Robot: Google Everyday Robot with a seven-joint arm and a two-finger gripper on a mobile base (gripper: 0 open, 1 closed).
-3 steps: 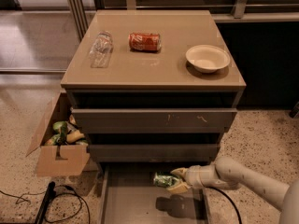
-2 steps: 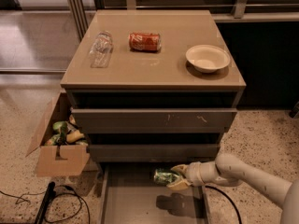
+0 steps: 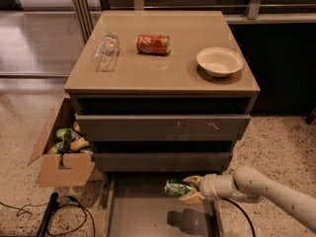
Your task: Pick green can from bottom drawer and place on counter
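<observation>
Pincer: the pale pincer (image 3: 189, 189) reaches in from the right over the open bottom drawer (image 3: 140, 216), its two fingers clamped above and below one end of the green can (image 3: 176, 187).
Green can: it lies on its side in the grip, long axis running left to right across the picture; the free end points left toward the drawer's left wall, the other end sits between the fingers.
Height: the can hangs clear of the drawer floor, just in front of the closed middle drawer; its shadow (image 3: 190, 222) falls on the grey floor nearer the camera, apart from the can.
Arm: the light-coloured arm (image 3: 276, 194) enters from the lower right corner and crosses the drawer's right wall.
Table: the tan table (image 3: 163, 75) above carries a red can (image 3: 153, 44) on its side, a clear plastic bottle (image 3: 106, 51) lying to the left of it, and a cream bowl (image 3: 219, 61) upright near the right edge.
Floor: a cardboard box (image 3: 64, 169) with produce in it stands open just left of the cabinet; a black cable (image 3: 29, 211) trails beside it.
</observation>
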